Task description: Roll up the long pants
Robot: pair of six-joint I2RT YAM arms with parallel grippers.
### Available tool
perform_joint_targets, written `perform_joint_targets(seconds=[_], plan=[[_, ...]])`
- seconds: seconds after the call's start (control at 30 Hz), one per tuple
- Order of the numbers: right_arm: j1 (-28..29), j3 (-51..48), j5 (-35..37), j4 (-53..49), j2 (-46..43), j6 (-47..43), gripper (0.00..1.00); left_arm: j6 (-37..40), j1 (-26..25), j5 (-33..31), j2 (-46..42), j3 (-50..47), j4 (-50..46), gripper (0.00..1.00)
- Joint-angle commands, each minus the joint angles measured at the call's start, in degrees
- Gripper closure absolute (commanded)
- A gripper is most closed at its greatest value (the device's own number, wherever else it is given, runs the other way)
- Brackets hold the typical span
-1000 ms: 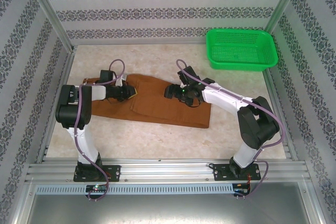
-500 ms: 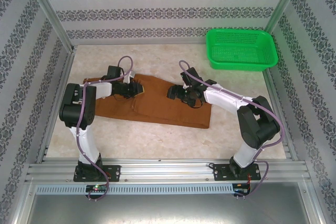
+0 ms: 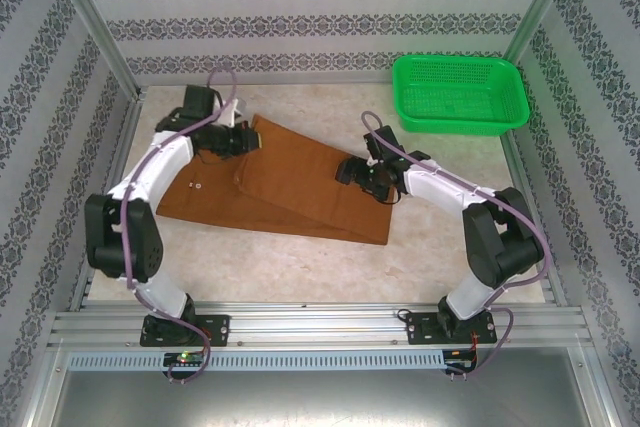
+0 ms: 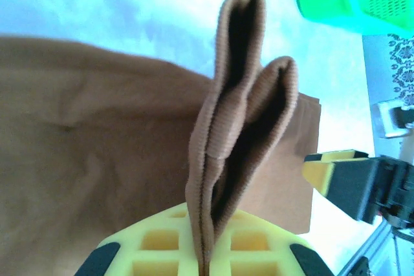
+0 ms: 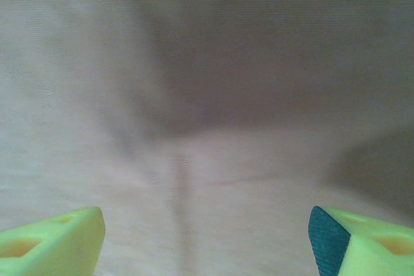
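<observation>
Pants (image 3: 290, 192) lay spread on the table (image 3: 300, 267), left of centre and well apart from the basket (image 3: 460, 95) in the far right corner. No roll had formed: most of the cloth was flat, with only part of a folded-over upper layer raised. The left gripper (image 3: 238, 139) was clamped tight on the loose end of that layer, around the middle of the cloth's length. In the left wrist view its pads (image 4: 162, 244) were pressed together on a doubled, ribbed band of cloth that stood up in two loops above the flat part. From above, the lifted part made a slanting flap running from the left gripper toward the near right hem, while the end with the small pale buttons (image 3: 195, 184) lay flat on the table. The right gripper (image 3: 352, 171) hung over the right part of the pants with its fingers wide and nothing between them. In the right wrist view the fingertips (image 5: 58, 237) stood far apart over smooth cloth, and whether they touched it could not be told. By these signs the task was past its very start, with the pants folded leg on leg and the leg ends being folded over toward the buttoned end. One edge was grasped and raised, but the first turn of the roll and every turn after it were yet to be made. The right side probably needed a matching grasp before the cloth could be turned over evenly.
</observation>
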Motion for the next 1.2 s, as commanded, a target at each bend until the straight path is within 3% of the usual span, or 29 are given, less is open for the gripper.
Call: perform_joint_targets(seconds=[0.0, 0.17, 0.37, 0.9, 0.93, 0.97, 1.07, 1.17], plan=[[-1.00, -0.76, 1.49, -0.78, -1.76, -1.97, 0.16, 4.18, 2.19, -8.53, -1.78, 3.65, -16.64, 1.00], [-1.71, 0.37, 0.43, -0.58, 0.39, -2.63, 0.16, 6.03, 7.85, -13.15, -1.68, 6.92, -24.32, 1.00], [-1.72, 1.30, -1.42, 1.15, 3.87, -2.12, 0.16, 8.29, 16.05, -15.23, 1.28, 9.17, -26.95, 1.00], [-1.37, 1.81, -1.76, 3.06, 6.80, -1.45, 0.16, 5.48, 24.10, -22.68, 10.62, 16.03, -25.38, 1.00], [-1.37, 1.69, -1.96, 3.33, 6.99, -1.30, 0.16, 4.71, 24.37, -25.20, 11.06, 16.46, -25.07, 0.92], [-1.30, 1.55, -2.25, 3.95, 7.13, -1.20, 0.16, 4.20, 24.47, -27.66, 11.66, 16.83, -24.39, 0.75], [-1.03, 1.20, -2.82, 4.92, 7.52, -1.02, 0.16, 3.72, 24.66, -32.14, 13.77, 18.26, -20.49, 0.62], [-0.94, 0.16, -3.08, 5.87, 7.28, -0.83, 0.16, 3.22, 24.53, -31.84, 16.80, 21.10, -17.39, 0.58]])
